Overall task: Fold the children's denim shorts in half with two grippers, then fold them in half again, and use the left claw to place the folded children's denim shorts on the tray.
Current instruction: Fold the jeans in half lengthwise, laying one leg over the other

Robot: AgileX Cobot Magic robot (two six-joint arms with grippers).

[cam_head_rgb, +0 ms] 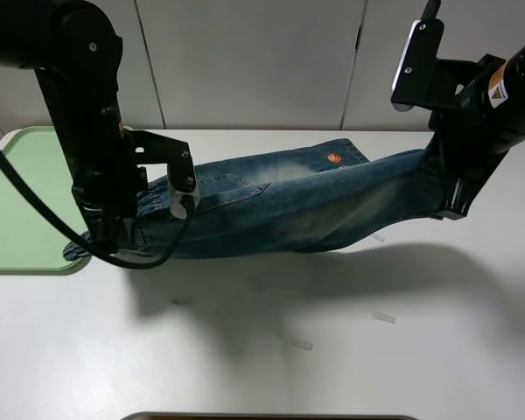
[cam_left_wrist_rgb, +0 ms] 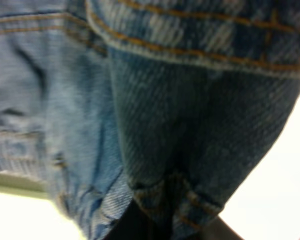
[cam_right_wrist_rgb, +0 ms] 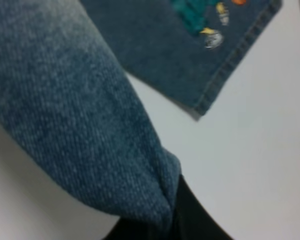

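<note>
The children's denim shorts (cam_head_rgb: 289,206) hang stretched between my two grippers, partly lifted, and cast a wide shadow on the white table. My left gripper (cam_head_rgb: 114,236) is shut on the waistband end, near the edge of the pale green tray (cam_head_rgb: 17,175). My right gripper (cam_head_rgb: 442,206) is shut on a leg end at the right. In the left wrist view denim (cam_left_wrist_rgb: 165,125) fills the frame, pinched at my left gripper (cam_left_wrist_rgb: 140,227). In the right wrist view a fold of denim (cam_right_wrist_rgb: 75,115) is clamped at my right gripper (cam_right_wrist_rgb: 175,220). The other leg with the cartoon print (cam_right_wrist_rgb: 200,15) lies on the table.
The tray sits at the table's left edge, partly behind the left arm. Small clear tape scraps (cam_head_rgb: 383,317) lie on the table in front of the shorts. A dark object (cam_head_rgb: 271,417) shows at the near edge. Grey wall panels stand behind.
</note>
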